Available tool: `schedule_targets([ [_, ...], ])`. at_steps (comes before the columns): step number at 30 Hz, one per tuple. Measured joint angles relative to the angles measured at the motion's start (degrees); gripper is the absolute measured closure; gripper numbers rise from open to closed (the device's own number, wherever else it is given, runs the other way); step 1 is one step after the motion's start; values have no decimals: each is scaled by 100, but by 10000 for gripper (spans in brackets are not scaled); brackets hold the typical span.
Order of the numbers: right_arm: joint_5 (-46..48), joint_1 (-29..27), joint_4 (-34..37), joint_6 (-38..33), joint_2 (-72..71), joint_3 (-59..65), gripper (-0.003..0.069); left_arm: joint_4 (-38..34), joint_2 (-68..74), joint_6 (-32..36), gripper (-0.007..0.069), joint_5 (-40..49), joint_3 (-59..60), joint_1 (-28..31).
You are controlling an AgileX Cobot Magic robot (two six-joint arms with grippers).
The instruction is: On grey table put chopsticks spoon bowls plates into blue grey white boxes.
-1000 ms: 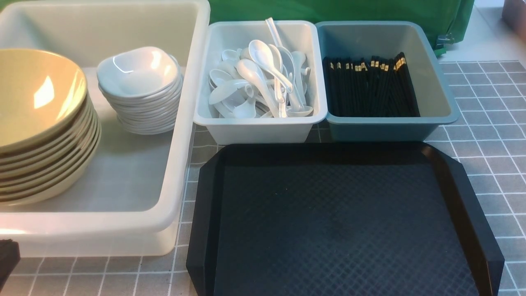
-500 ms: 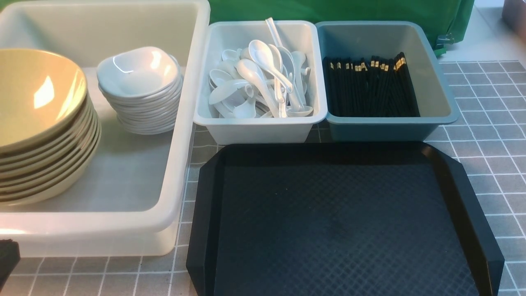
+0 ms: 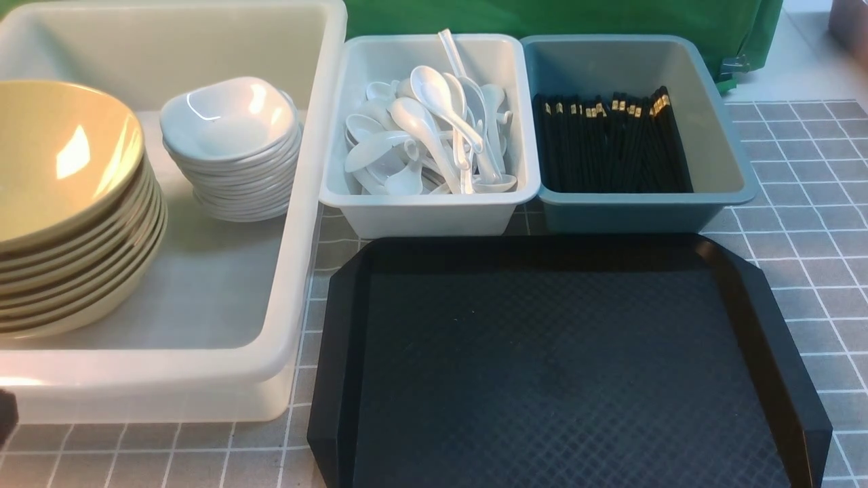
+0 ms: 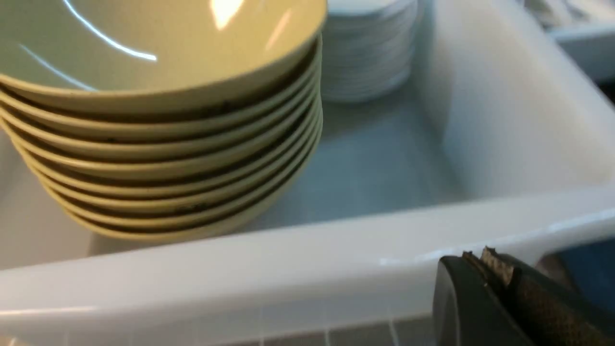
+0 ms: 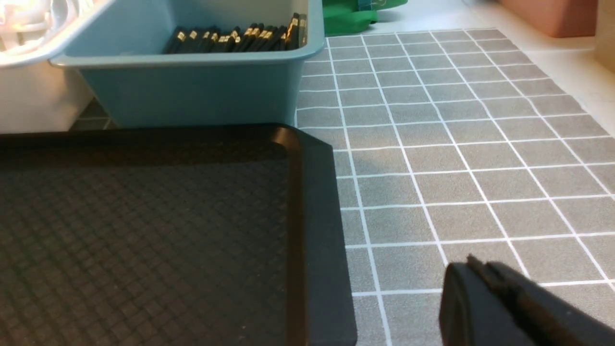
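Several olive-yellow bowls (image 3: 64,203) are stacked in the large white tub (image 3: 308,203), next to a stack of small white plates (image 3: 230,146). White spoons (image 3: 434,135) fill the pale grey-white box (image 3: 427,213). Black chopsticks (image 3: 610,142) lie in the teal-blue box (image 3: 644,213). My left gripper (image 4: 480,259) is shut and empty, just outside the tub's (image 4: 288,259) near wall; only a dark tip (image 3: 5,413) shows in the front view. My right gripper (image 5: 480,269) is shut and empty, low over the grey table (image 5: 456,158), right of the tray.
A black textured tray (image 3: 563,366) lies in front of the two small boxes; it also shows in the right wrist view (image 5: 144,230). A green cloth (image 3: 556,17) hangs behind the boxes. The grey table (image 3: 807,203) shows right of the tray.
My left gripper's dark tip at the front view's lower left corner has slid further out of view. Nothing else has moved.
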Motion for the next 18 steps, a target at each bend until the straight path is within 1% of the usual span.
schedule_targets([
  [1,0,0,0,0,0,0,617,-79,-127,-114,636,-480,170,0],
  [2,0,0,0,0,0,0,617,-79,-147,-126,636,-548,229,0],
  [4,0,0,0,0,0,0,615,-67,-354,-211,636,-1225,548,0],
  [7,0,0,0,0,0,0,614,105,-715,-231,636,-2341,1189,0],
  [10,0,0,0,0,0,0,610,267,-977,-238,636,-3090,1902,0],
  [13,0,0,0,0,-4,0,606,286,-1012,-255,636,-3209,2349,4],
  [16,0,0,0,0,-4,0,602,308,-1012,-285,636,-2976,2405,13],
  [18,0,0,0,0,-4,0,600,335,-1012,-286,636,-2494,2405,33],
])
